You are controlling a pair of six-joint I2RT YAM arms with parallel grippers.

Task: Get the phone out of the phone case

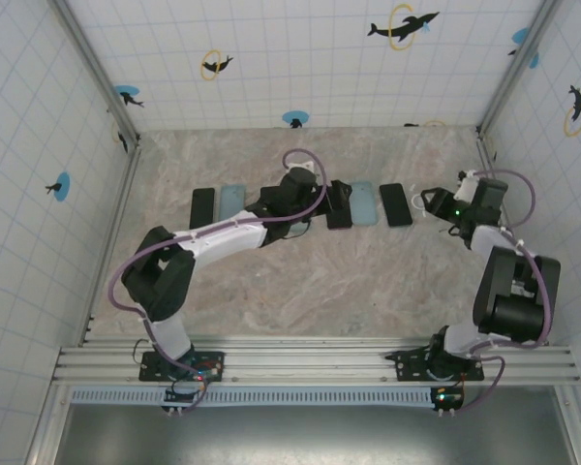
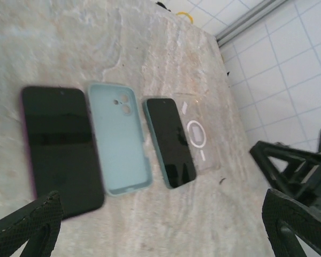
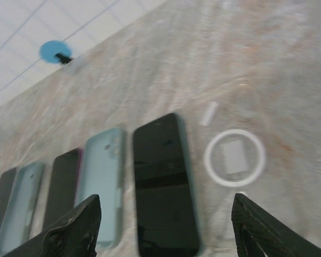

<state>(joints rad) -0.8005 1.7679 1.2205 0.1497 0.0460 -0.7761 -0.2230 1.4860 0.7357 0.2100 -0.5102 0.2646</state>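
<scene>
A black phone with a teal rim [image 2: 169,142] lies flat on the table, its screen up. Right beside it lies a clear phone case [image 2: 199,136] with a white ring, empty. From the right wrist, the same phone [image 3: 163,184] and the ring of the case [image 3: 234,158] lie side by side. My left gripper [image 2: 160,230] hangs open above the table near the row, with nothing between its fingers [image 2: 27,230]. My right gripper [image 3: 166,235] is open over the clear case, holding nothing. From above, the left gripper [image 1: 321,201] and right gripper [image 1: 436,205] flank this end of the row.
More items lie in the same row: a light blue case [image 2: 119,139], a dark phone with a magenta rim [image 2: 59,150], and further left another light blue case [image 1: 231,201] and a black phone [image 1: 202,207]. Tiled walls [image 1: 290,58] enclose the table.
</scene>
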